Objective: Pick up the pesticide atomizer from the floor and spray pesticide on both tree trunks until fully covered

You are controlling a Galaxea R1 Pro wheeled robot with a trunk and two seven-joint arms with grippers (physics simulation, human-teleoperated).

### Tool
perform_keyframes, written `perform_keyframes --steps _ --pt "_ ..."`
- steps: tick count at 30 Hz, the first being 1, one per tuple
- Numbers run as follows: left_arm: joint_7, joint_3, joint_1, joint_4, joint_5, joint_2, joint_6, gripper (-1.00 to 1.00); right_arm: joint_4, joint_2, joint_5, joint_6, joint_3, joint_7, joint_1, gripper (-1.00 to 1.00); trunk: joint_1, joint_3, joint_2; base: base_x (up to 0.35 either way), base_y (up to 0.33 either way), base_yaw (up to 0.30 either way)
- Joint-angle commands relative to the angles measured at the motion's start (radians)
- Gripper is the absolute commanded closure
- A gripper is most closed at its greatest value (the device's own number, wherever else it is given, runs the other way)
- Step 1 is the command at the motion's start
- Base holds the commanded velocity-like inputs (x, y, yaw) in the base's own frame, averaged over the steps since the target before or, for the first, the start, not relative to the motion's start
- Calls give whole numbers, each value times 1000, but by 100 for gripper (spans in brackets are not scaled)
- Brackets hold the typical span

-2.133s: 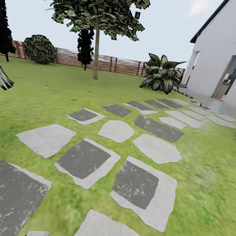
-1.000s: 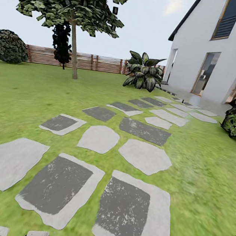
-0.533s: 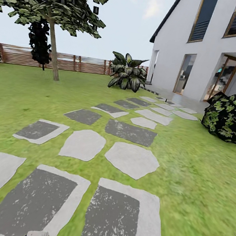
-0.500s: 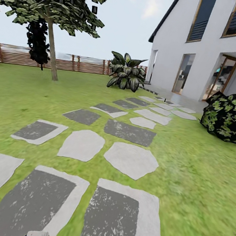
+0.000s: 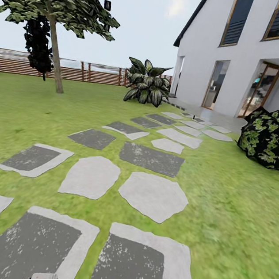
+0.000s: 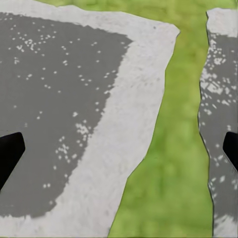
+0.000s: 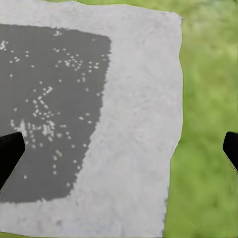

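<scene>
Wrist views: left claw (image 6: 119, 151) and right claw (image 7: 119, 148) spread wide, empty, over paving slabs (image 6: 74, 99).

The head camera has swung right: the tree (image 5: 54, 51) sits further left, the house (image 5: 245, 57) fuller.

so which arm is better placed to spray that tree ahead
Left, marginally: the tree trunk stands ahead on the left. The left gripper and right gripper both hang open, empty, over paving.
</scene>
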Motion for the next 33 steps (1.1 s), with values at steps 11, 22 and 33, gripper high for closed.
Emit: perform_keyframes --steps 11,22,33 --pt "0 0 0 0 0 1 0 -100 3 0 0 0 1 2 0 -100 0 0 0 340 0 0" --pt "0 0 0 0 0 2 0 -100 4 0 1 0 2 3 0 -100 0 0 0 340 0 0" --pt "2 1 4 3 1 0 -4 -100 -19 23 6 -2 7 8 -2 -100 0 0 0 216 0 0"
